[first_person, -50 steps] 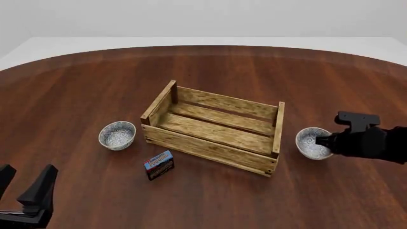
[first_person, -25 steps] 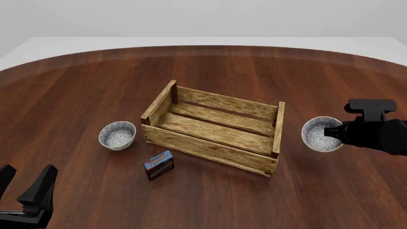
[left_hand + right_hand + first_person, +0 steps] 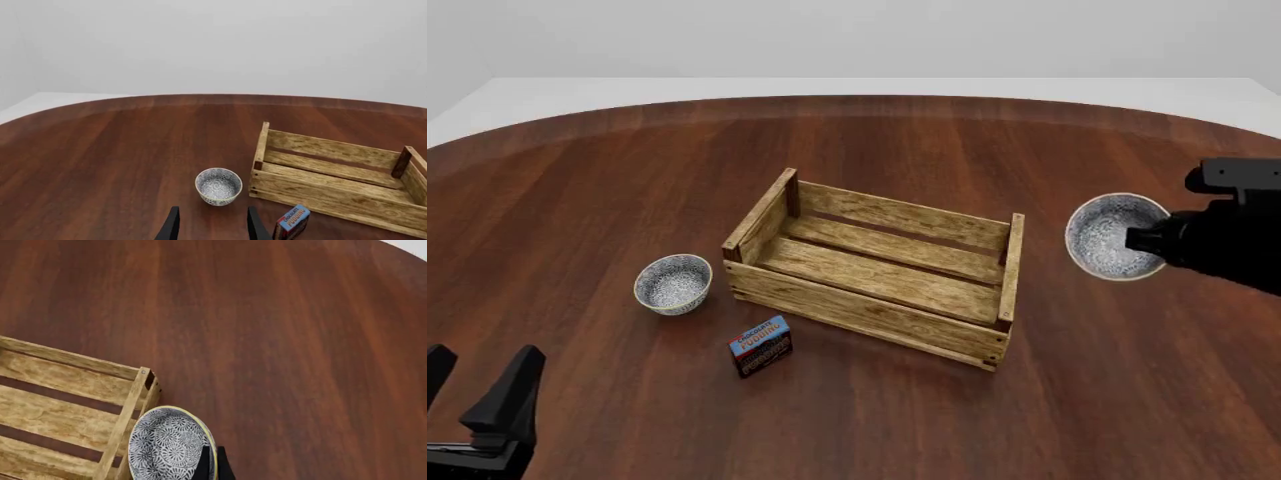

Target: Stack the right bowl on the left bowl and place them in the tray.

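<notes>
Sitting at the near left edge of the round dark brown wooden table (image 3: pixel 587 180), the black left gripper (image 3: pixel 481 400) had its jaws spread wide with nothing between them. A little farther in lay a small red-and-blue box (image 3: pixel 761 345), flat on the table, just in front of the crate's near wall. To the left of that, the left bowl (image 3: pixel 674 283), a small round white bowl with blue-grey speckles, stood upright on the table, near the crate's left end but not touching it. The tray (image 3: pixel 868 315), a big light-brown wooden slatted crate with darker corner posts, sat in the middle of the table with nothing inside. Off to the far right, the black right gripper (image 3: pixel 1141 240) had its fingers (image 3: pixel 212 465) pinching the rim of the right bowl (image 3: pixel 1110 235), a matching speckled bowl. That bowl was up in the air, tipped on its side, beside the crate's right end.
</notes>
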Motion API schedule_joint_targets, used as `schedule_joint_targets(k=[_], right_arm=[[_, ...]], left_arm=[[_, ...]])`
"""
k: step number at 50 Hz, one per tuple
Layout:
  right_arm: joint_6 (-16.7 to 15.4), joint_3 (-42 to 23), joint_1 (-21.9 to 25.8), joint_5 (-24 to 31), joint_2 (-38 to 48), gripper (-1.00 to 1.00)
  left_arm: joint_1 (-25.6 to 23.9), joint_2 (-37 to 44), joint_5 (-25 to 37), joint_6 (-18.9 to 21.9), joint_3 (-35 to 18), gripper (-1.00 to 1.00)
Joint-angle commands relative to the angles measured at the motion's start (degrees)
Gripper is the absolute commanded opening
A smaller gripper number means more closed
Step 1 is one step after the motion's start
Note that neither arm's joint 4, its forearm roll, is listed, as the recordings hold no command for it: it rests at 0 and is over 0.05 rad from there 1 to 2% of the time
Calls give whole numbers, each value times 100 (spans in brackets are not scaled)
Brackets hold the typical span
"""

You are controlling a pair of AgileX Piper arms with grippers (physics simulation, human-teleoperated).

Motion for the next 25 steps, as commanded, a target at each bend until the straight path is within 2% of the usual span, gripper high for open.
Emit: schedule_joint_targets(k=[1, 8, 14, 25], right_arm=[[140, -163, 288, 398, -767, -100], [271, -267, 582, 576, -1139, -100], [174, -389, 662, 621, -1273, -100], [277, -597, 1099, 824, -1672, -100]], left_arm=[[20, -51, 61, 10, -28, 100], [-33, 35, -16, 30, -41, 100], [-70, 55, 21, 37, -178, 100], [-59, 266, -188, 79, -154, 100]])
